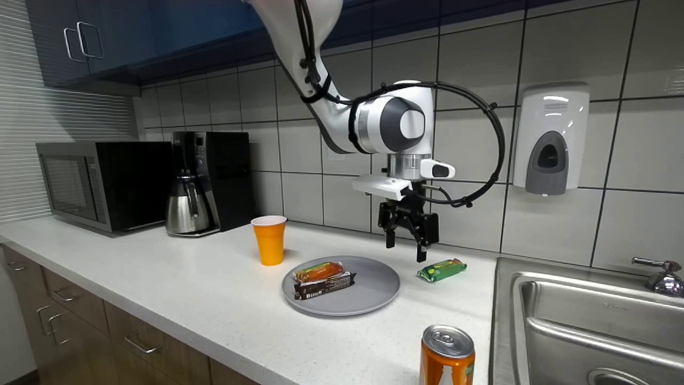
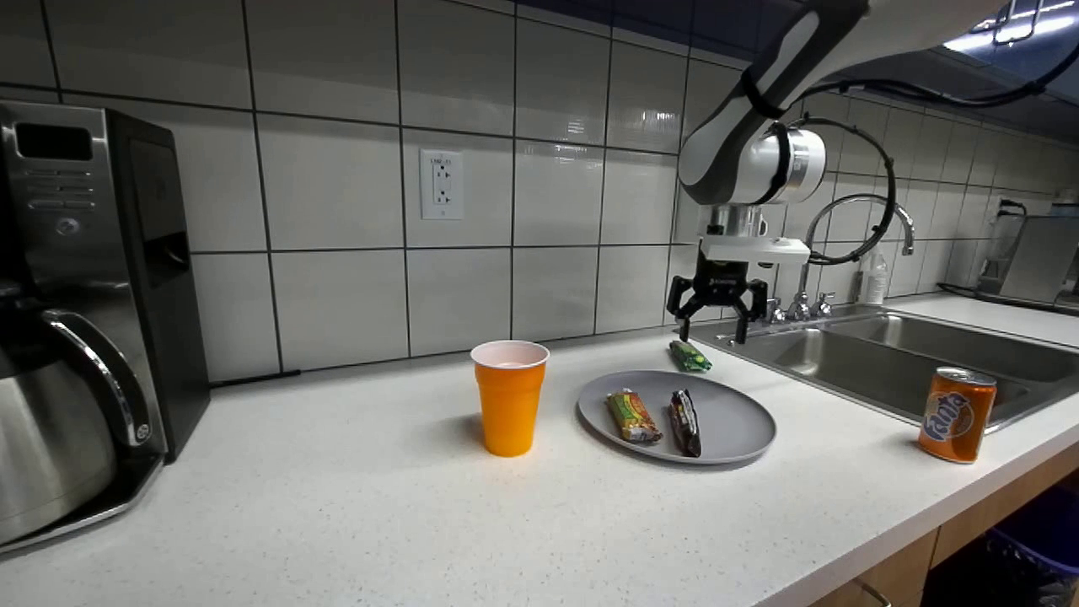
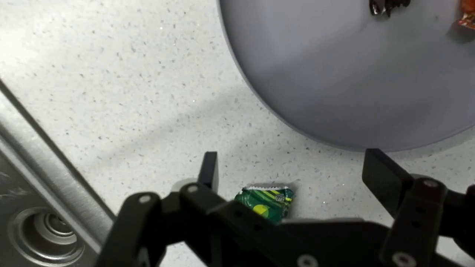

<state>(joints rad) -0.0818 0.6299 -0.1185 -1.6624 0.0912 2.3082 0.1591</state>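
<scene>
My gripper (image 1: 406,248) hangs open above the counter, fingers pointing down, with nothing between them. Nearest to it is a green wrapped snack (image 1: 442,270), lying on the counter near the wall below the fingers. In the wrist view the green snack (image 3: 267,204) shows partly, its lower portion hidden behind the gripper's linkage. Beside it a round grey plate (image 1: 368,289) carries two wrapped bars, one orange and green (image 2: 632,416), one dark brown (image 2: 685,421). Only the ends of these bars appear at the top right of the wrist view.
An orange cup (image 2: 509,405) stands beside the plate. A steel sink (image 1: 502,331) borders the counter, with an orange soda can (image 2: 957,417) upright near it. A coffee maker (image 1: 230,179) and microwave (image 1: 128,187) stand farther along. The tiled wall bears a soap dispenser (image 1: 553,133).
</scene>
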